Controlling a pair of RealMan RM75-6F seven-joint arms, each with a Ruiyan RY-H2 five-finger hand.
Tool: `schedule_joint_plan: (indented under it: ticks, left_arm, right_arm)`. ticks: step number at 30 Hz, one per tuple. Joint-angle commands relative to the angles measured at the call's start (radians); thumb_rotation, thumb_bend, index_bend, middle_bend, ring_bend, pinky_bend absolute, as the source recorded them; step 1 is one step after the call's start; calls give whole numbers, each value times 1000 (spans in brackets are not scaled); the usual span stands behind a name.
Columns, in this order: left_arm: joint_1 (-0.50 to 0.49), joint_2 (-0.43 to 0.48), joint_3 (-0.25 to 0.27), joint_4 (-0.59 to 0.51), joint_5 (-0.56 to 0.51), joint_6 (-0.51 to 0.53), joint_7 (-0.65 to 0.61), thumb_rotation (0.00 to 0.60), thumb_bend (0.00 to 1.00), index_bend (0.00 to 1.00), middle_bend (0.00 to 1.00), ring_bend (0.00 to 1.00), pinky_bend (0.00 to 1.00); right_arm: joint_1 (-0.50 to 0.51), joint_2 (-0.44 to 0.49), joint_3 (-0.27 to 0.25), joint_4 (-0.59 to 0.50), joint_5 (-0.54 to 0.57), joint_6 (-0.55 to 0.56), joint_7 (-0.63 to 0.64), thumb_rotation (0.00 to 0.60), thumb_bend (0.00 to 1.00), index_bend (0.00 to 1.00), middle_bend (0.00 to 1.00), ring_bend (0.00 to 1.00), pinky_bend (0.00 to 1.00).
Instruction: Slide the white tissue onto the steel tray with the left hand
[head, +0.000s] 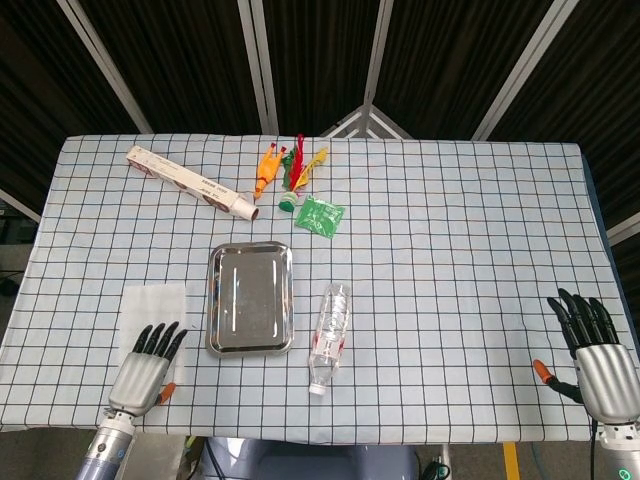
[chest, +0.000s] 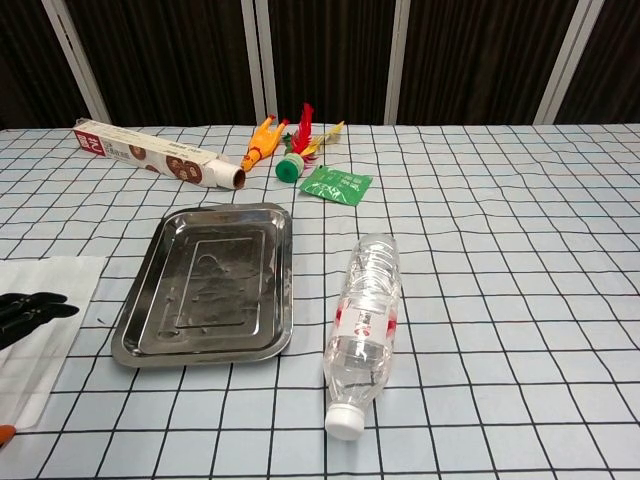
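Right now we rest our left hand (head: 146, 368), fingers spread flat and gripping nothing, on the near edge of the white tissue (head: 152, 312), which lies just left of the steel tray (head: 250, 298). To slide it well, we should press lightly and evenly, sweep rightward, and lift the leading edge over the tray's rim.

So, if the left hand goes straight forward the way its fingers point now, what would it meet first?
Most likely the steel tray: the left hand lies at the white tissue's near edge, fingers pointing up the table and rightward over the tissue. The steel tray sits on that line. Whether the fingertips touch the tissue is unclear.
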Motion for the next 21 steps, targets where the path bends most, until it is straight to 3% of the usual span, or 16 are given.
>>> schedule_joint_plan:
  ticks: [1, 8, 21]
  left_arm:
    - [0, 0, 2, -7, 6, 6, -12, 600, 297, 0, 0, 0, 0]
    - [-2, 8, 24, -53, 46, 22, -17, 600, 297, 0, 0, 0, 0]
    - [-6, -11, 14, -28, 25, 19, 8, 600, 297, 0, 0, 0, 0]
  right_arm:
    - [0, 0, 0, 1, 0, 0, 0, 600, 291, 0, 0, 0, 0]
    - [0, -1, 0, 0, -1, 0, -2, 600, 291, 0, 0, 0, 0]
    - [-1, 0, 1, 1, -1, 1, 3, 600, 290, 0, 0, 0, 0]
